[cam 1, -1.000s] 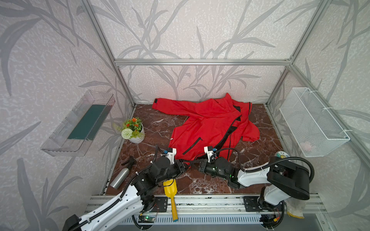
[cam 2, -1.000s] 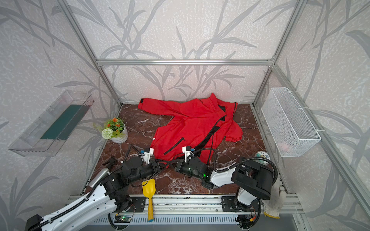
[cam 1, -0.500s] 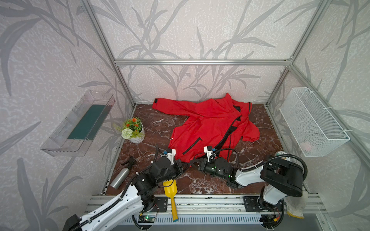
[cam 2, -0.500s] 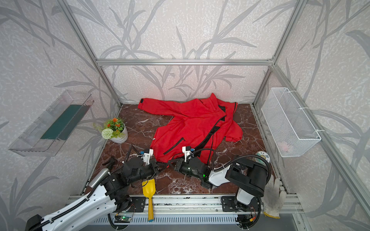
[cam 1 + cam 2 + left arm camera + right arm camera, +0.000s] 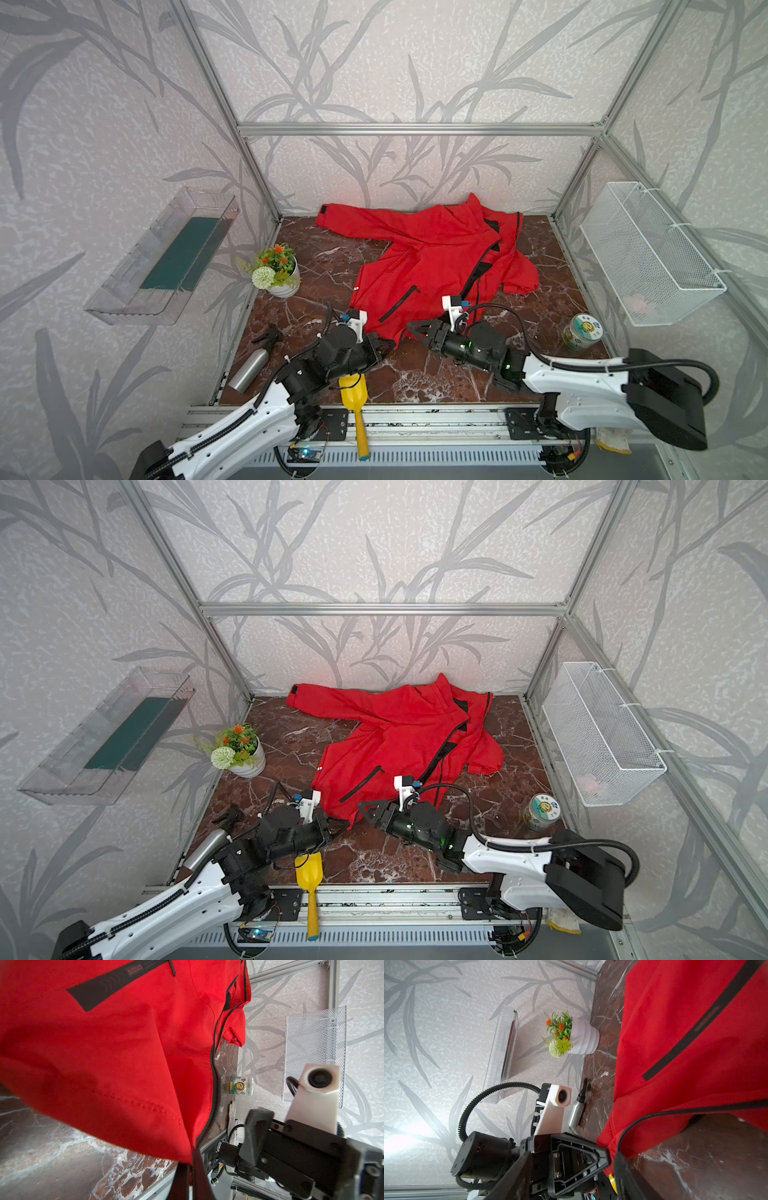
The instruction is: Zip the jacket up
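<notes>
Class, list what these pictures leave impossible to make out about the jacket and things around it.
- Zipper slider: left wrist view, left gripper covers the jacket hem corner.
- Wire basket contents: both top views, pink blur behind mesh.
- Jar label text: too small in both top views.

Pinching the bottom corner of the jacket between the closed fingers of the left gripper, right at the foot of the black front zipper. Seeing red fabric filling most of the view, with a black pocket zipper strip marked "outdoors" slanting across it. Also catching, beyond the zipper edge, a labelled can standing on the marble table, a white mesh basket hanging on the wall, and the right arm's white camera housing.
</notes>
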`<state>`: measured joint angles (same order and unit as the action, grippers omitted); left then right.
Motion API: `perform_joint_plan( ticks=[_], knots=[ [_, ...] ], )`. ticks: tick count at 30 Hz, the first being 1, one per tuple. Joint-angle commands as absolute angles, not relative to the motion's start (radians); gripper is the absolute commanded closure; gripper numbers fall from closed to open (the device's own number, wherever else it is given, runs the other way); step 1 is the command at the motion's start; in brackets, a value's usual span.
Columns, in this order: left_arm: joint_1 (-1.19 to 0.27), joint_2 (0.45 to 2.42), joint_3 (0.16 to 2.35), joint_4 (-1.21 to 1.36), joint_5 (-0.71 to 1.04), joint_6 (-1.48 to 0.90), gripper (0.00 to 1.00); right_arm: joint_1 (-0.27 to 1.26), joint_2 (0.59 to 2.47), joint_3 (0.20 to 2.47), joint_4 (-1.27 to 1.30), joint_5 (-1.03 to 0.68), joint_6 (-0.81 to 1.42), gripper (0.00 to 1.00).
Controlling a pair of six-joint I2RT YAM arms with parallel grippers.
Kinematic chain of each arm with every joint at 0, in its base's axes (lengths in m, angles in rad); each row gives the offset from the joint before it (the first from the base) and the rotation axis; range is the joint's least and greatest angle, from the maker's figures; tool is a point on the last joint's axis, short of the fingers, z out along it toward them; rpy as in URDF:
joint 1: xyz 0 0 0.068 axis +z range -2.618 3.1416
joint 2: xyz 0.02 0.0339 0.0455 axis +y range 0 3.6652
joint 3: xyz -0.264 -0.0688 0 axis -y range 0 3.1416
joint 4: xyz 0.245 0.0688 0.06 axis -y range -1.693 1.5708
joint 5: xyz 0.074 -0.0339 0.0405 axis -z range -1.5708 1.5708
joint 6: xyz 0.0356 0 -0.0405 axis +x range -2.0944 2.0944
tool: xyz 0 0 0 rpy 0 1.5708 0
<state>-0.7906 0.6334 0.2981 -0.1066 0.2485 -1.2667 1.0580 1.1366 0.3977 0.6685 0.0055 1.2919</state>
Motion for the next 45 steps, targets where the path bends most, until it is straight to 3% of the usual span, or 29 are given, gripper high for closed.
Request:
perform_joint_plan(
  ticks=[1, 10, 16, 31, 39, 45],
  knots=[
    [-0.784, 0.674, 0.334, -0.091, 0.241, -1.240, 1.00, 1.030, 0.951, 0.372, 0.293, 0.093, 1.247, 0.33],
    [-0.781, 0.748, 0.345, -0.041, 0.240, -1.224, 1.00, 0.886, 0.378, 0.354, -0.338, 0.147, 1.210, 0.29],
    [-0.779, 0.734, 0.336, -0.049, 0.216, -1.230, 1.00, 0.783, 0.206, 0.357, -0.538, 0.115, 1.195, 0.28],
    [-0.767, 0.778, 0.361, -0.018, 0.217, -1.217, 1.00, 0.702, 0.647, 0.638, -0.677, 0.043, 0.932, 0.26],
    [-0.761, 0.780, 0.362, -0.027, 0.216, -1.217, 1.00, 0.483, 0.829, 0.637, -0.587, -0.213, 0.752, 0.26],
    [-0.756, 0.766, 0.364, -0.032, 0.206, -1.221, 1.00, 0.353, 0.937, 0.623, -0.509, -0.356, 0.613, 0.35]
  ],
)
